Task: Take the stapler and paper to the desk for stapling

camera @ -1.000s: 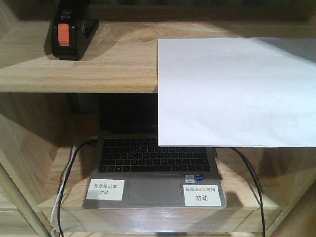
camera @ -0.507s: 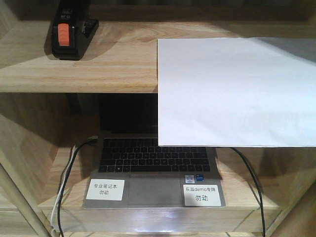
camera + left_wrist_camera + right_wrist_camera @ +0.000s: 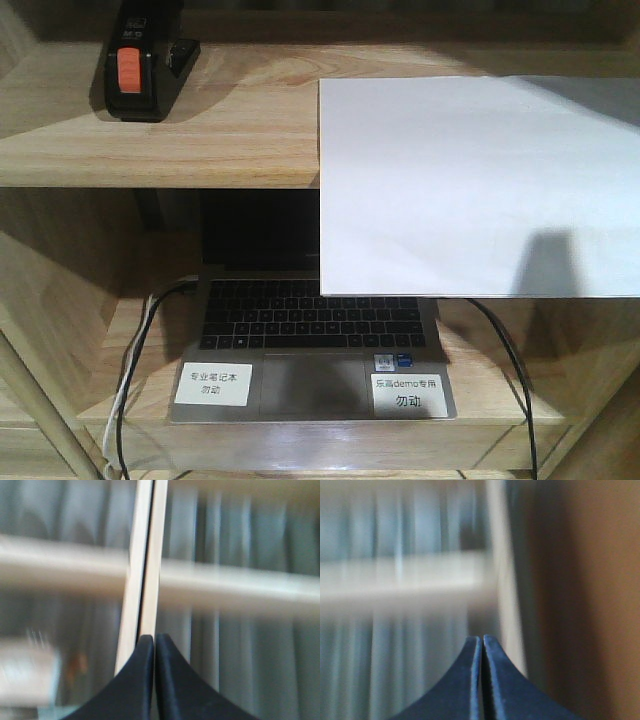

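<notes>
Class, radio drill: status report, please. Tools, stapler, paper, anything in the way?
Left tool shut, empty; right tool shut, empty. Stapler and paper untouched on shelf. Paper overhangs edge, above laptop.

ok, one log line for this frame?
black stapler with orange-red patch: on upper wooden shelf, untouched | white paper sheet: overhanging shelf edge | left end effector: shut | right end effector: shut
</notes>
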